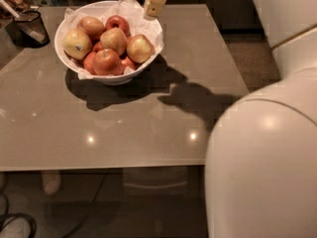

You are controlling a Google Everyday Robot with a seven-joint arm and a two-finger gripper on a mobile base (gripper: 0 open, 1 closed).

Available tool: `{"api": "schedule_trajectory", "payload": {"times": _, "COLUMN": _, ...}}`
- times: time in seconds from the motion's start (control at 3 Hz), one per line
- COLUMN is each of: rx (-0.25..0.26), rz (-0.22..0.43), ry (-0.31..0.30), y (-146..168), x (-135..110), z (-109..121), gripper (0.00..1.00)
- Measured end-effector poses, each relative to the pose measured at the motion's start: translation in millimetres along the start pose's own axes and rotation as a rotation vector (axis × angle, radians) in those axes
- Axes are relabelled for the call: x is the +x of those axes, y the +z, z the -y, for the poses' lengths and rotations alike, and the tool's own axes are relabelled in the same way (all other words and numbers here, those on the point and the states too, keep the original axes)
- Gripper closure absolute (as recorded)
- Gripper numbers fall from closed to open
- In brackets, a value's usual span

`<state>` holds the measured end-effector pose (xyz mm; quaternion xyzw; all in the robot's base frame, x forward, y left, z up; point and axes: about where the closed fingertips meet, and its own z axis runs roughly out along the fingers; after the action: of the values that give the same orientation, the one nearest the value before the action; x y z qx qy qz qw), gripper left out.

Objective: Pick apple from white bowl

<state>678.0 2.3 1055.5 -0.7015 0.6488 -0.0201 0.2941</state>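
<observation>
The white bowl (67, 58), lined with crumpled white paper, stands on the far left part of the grey table and holds several apples. The apple (139, 48), pale yellow-gold with an orange-red blush, lies at the right side of the pile. A yellow apple with a dark sticker (77, 43) lies at the left, and a small red apple (118, 23) at the back. My gripper (154, 1) hangs from the top edge of the camera view, above the bowl's back right rim, a little beyond the apple. It is mostly cut off by the frame and holds nothing that shows.
A dark mesh basket (29, 28) stands at the table's far left corner, close to the bowl. My arm's white body (262, 157) fills the lower right and hides the table's (124, 128) near right corner. Floor lies beyond the right edge.
</observation>
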Motion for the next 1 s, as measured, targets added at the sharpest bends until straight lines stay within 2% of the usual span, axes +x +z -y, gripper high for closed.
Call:
{"api": "schedule_trajectory", "payload": {"times": 0.33, "rx": -0.030, "rz": 0.004, "ry": 0.004, "y": 17, "x": -1, "z": 1, "gripper": 0.26}}
{"api": "schedule_trajectory", "payload": {"times": 1.0, "rx": -0.089, "rz": 0.011, "ry": 0.019, "y": 43, "x": 1, "z": -5, "gripper": 0.23}}
